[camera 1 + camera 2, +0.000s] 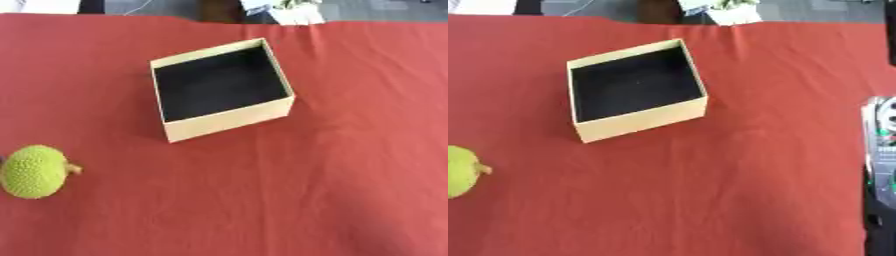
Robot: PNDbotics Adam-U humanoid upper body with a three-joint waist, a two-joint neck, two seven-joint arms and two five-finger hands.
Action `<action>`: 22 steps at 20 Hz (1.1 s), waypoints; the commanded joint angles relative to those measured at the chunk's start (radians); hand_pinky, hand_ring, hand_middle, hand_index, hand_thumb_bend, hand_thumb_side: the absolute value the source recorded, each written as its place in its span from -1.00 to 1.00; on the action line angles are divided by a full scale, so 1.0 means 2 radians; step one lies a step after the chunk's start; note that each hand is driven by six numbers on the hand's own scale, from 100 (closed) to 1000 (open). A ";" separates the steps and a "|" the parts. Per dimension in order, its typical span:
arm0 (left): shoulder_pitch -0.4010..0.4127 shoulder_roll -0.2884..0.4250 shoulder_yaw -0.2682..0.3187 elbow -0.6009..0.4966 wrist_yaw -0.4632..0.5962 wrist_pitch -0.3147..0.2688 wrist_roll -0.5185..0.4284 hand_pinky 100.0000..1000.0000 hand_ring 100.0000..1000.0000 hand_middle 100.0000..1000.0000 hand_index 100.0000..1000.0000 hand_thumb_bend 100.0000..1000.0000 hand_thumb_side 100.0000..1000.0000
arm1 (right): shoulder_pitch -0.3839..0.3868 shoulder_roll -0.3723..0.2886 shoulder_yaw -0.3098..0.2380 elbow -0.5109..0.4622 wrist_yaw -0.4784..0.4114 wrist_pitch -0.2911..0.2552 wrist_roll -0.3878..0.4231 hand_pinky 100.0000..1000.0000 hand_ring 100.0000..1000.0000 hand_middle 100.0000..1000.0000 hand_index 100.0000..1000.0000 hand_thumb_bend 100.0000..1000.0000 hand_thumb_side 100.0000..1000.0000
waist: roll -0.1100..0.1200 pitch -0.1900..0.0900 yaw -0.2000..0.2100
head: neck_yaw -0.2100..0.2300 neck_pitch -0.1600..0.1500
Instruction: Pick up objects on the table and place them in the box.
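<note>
A tan cardboard box [229, 119] with a black inside stands open and empty on the red cloth, turned askew, a little left of the middle and toward the far side. A bumpy yellow-green fruit [33, 171] with a short brown stub lies on the cloth near the left edge, well apart from the box and closer to me. In the right eye view only part of the fruit [460, 171] shows. Neither of my hands shows in the left eye view.
The red tablecloth [332, 190] covers the whole table. A silver and black part of my arm with small green lights sticks in at the right edge of the right eye view. Some pale clutter [293, 12] lies beyond the far edge.
</note>
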 commanded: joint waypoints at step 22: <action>-0.036 -0.010 -0.021 0.006 0.007 -0.004 0.001 -0.35 -0.30 -0.35 0.08 -0.27 -1.00 | -0.002 0.001 0.002 -0.010 -0.006 -0.007 0.001 0.39 0.72 -0.02 -0.08 -1.00 0.10 | 0.000 -0.009 -0.002 | 0.009 -0.006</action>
